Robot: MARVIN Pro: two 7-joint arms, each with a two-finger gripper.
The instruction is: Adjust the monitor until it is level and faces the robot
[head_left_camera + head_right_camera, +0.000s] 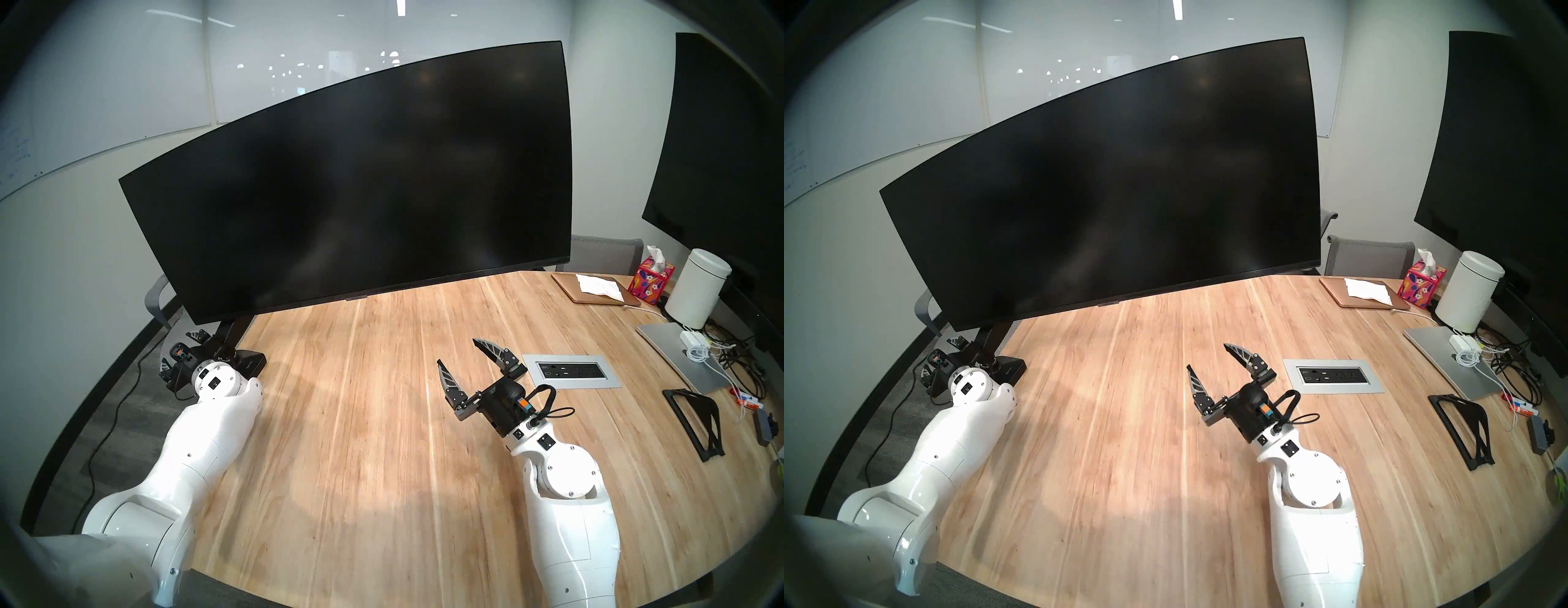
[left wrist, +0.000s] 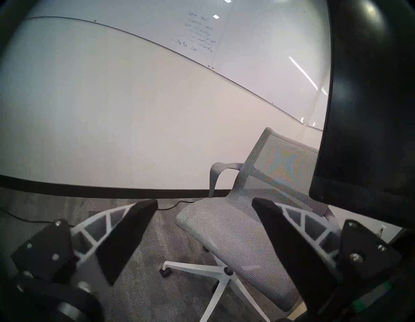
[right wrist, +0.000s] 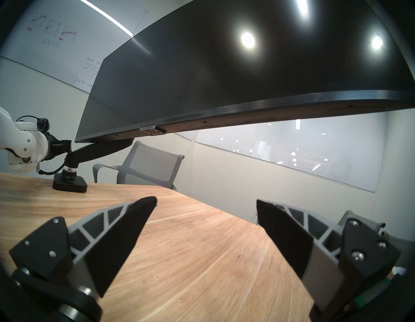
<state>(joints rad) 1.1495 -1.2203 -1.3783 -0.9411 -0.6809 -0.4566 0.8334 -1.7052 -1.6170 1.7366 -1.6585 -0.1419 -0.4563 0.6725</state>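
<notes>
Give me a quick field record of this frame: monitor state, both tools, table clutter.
monitor: tilted, its left end low near the table, its right end high; screen dark
monitor base: flat, black, on the wooden table at its left edge
left tool: open, beside the base, under the monitor's low corner, holding nothing
right tool: open, above the table, pointing toward the monitor, holding nothing
contact: neither tool touches the screen
clutter, right side: power outlet panel, white canister, tissue box, closed laptop
</notes>
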